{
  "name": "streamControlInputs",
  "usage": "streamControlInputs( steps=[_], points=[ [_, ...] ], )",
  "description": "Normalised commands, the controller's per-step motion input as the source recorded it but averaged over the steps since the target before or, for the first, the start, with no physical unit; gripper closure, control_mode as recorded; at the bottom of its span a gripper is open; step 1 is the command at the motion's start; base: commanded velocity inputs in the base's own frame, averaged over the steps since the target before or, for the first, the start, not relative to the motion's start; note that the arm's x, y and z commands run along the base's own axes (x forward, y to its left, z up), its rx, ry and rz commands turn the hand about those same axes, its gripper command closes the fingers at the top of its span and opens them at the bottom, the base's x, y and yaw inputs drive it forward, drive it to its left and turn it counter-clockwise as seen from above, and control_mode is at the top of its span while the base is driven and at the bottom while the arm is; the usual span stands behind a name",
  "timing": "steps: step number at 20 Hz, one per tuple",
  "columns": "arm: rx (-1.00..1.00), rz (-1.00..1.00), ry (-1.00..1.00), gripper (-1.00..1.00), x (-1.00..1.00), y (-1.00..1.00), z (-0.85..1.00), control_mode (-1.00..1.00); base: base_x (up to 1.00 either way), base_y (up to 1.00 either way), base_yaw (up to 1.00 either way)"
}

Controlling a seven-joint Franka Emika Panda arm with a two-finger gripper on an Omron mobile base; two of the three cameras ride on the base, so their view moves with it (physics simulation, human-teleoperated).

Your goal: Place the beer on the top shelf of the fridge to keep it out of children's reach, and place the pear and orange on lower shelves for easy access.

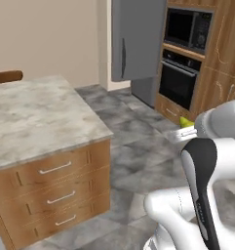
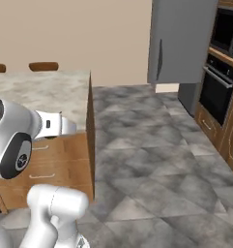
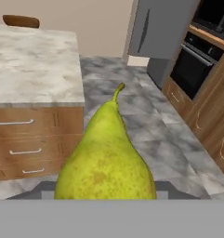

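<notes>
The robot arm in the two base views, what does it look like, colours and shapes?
The arm is built of glossy white rounded segments, bulbous at the joints. A long black inset panel with a line of small marks runs down one link in the left base view. In the right base view a round dark joint cap carries a small light emblem, and a short white cylinder bears a small dark mark.

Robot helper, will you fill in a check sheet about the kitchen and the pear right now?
Surface: marble island top, bare.
Job's things: pear in the gripper, stem up; grey fridge across the floor, its door with the dark handle swung toward us.
Clutter: nothing seen.
Grippers: gripper shut on the pear, fingers showing at either side of it.
Cables: nothing seen.
Surroundings: black oven, microwave, wooden drawers, chair back, grey tiled floor.
</notes>
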Motion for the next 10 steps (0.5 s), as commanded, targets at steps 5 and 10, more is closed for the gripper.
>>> streamControlInputs(
  steps=[5, 10],
  points=[
    [0.00, 0.00, 0.00, 1.00, 0.00, 0.00, 0.00, 1.00, 0.87, -1.00, -0.05],
    [0.00, 0.00, 0.00, 1.00, 0.00, 0.00, 0.00, 1.00, 1.00, -0.92, 0.01]
  ],
)
